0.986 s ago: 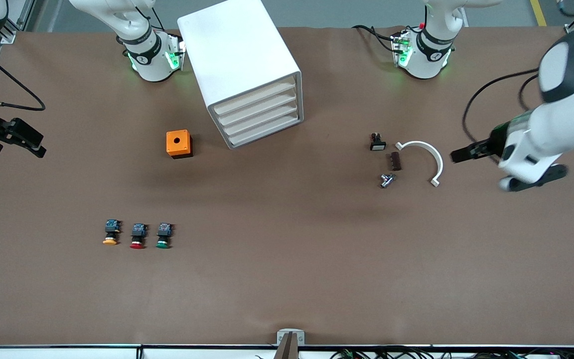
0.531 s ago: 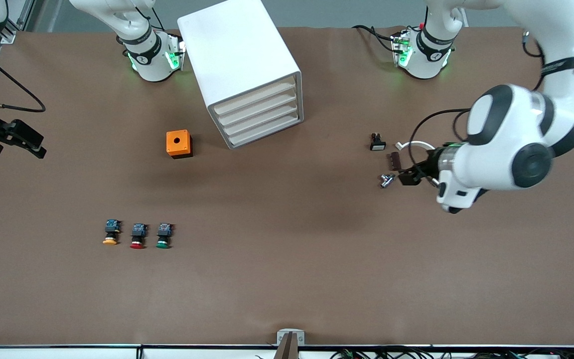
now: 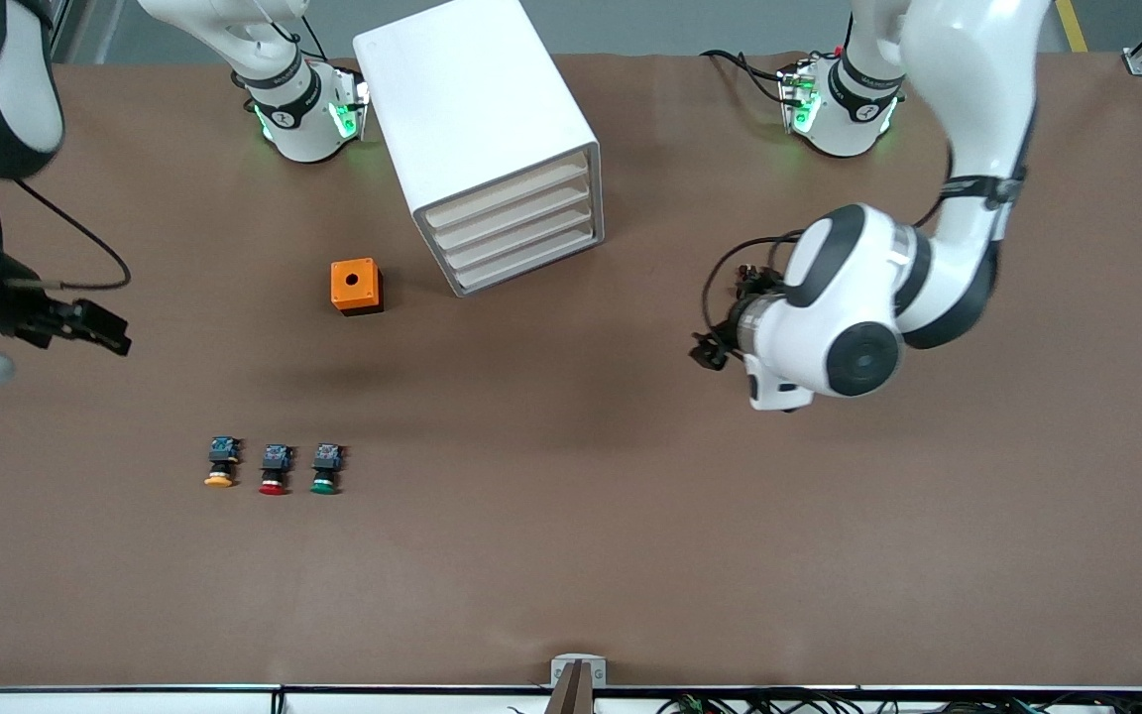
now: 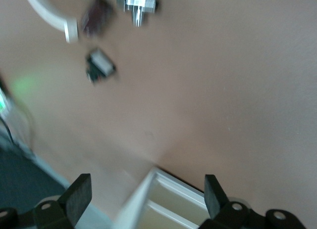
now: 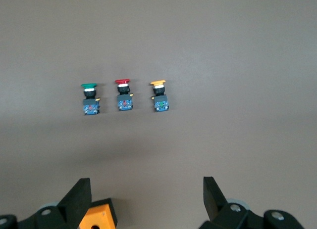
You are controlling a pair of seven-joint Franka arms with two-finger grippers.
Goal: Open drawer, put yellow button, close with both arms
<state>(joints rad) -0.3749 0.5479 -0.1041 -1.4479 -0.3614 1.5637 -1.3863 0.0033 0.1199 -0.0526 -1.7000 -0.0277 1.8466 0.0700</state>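
Note:
The white cabinet (image 3: 477, 109) stands between the arms' bases, and its uppermost drawer (image 3: 509, 195) is shut. The yellow button (image 3: 220, 466) lies nearer the front camera, first in a row with a red-capped (image 3: 274, 471) and a green-capped button (image 3: 324, 469). In the right wrist view the yellow button (image 5: 159, 95) shows ahead of my right gripper (image 5: 146, 197), which is open and empty. From the front, that right gripper (image 3: 105, 332) hangs over the table's right-arm end. My left gripper (image 3: 710, 352) is open and empty, over bare table between the cabinet and some small parts. In the left wrist view the left gripper (image 4: 146, 194) frames a cabinet corner (image 4: 163, 204).
An orange cube with a hole (image 3: 356, 286) sits beside the cabinet's front. Under the left arm lie a metal fitting (image 4: 136, 1), a black switch (image 4: 100, 66), a brown piece (image 4: 96, 16) and a white curved part (image 4: 49, 16).
The left arm has swung in from its end of the table, over the small parts, toward the cabinet. The right arm has moved a little toward the buttons. Both grippers stayed open.

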